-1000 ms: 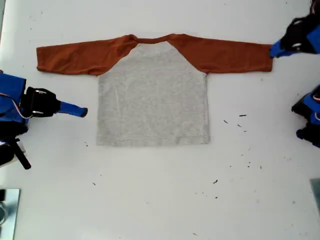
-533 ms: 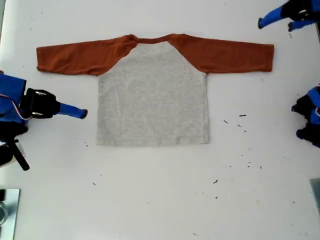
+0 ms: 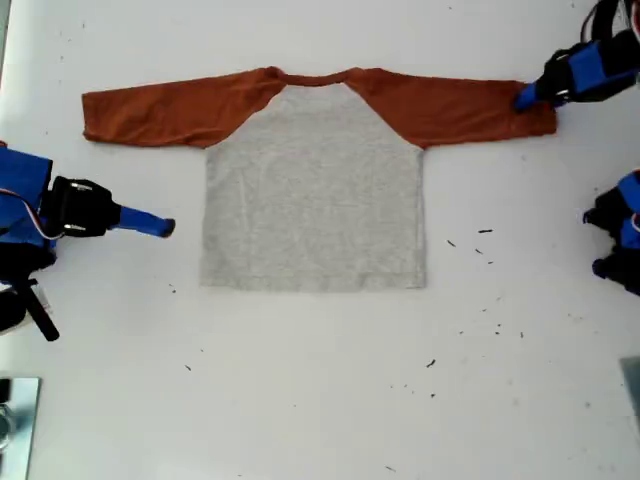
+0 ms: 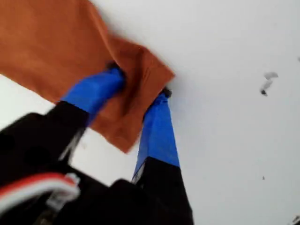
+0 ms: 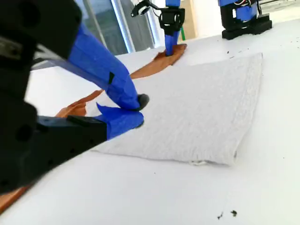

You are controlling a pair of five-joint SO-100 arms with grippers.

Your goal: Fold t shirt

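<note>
Since the earlier frames my first end effector (image 3: 524, 97) has come back down from above the desk (image 3: 320, 400) onto the cuff at the exterior view's right, and the whole t shirt (image 3: 315, 190) has slid slightly toward that side. In the first wrist view the two blue fingers (image 4: 157, 123) straddle the bunched orange cuff, pinching it; likely grip point for folding that sleeve across the body.

My second end effector (image 3: 160, 225) hovers off the exterior view's left edge of the grey body, jaws nearly closed, holding nothing; parked clear, I'd guess.

Shirt lies flat, plain side up, collar toward the exterior view's top, hem toward its bottom. Sleeves are spread, so the long axis runs across the view, cuff to cuff.
</note>
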